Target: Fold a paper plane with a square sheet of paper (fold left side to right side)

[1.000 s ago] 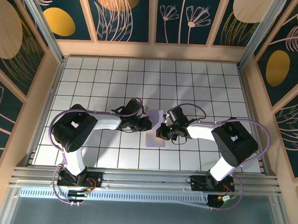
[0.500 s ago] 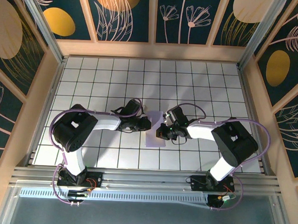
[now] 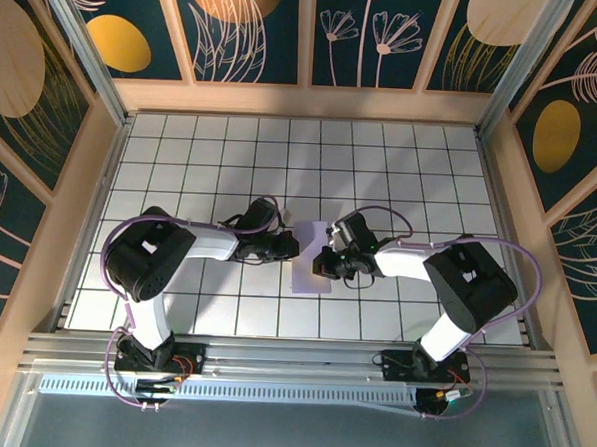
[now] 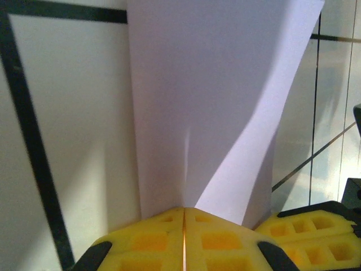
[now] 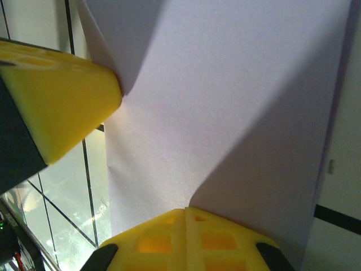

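Observation:
The square sheet of paper (image 3: 308, 272) lies folded into a narrow lavender strip on the white grid table (image 3: 221, 169), between the two arms. The same sheet (image 4: 214, 101) has a sharp crease and one flap lifted a little in the left wrist view. My left gripper (image 3: 295, 246) is shut, its yellow tips (image 4: 184, 210) resting on the sheet's left edge. My right gripper (image 3: 322, 263) is shut too, its tips (image 5: 185, 210) pressing on the sheet (image 5: 225, 101) from the right. Nothing is pinched between the left pair of jaws, but the right pair pinches the sheet. The paper plane is out of view.
Wooden walls (image 3: 305, 102) with dark floral panels enclose the table on three sides. An aluminium rail (image 3: 291, 361) carrying both arm bases runs along the near edge. The other arm's yellow fingers (image 4: 307, 231) sit close by, a hand's width from mine.
The left gripper has drawn back slightly to the left along the table. The sheet and the right arm have stayed where they were.

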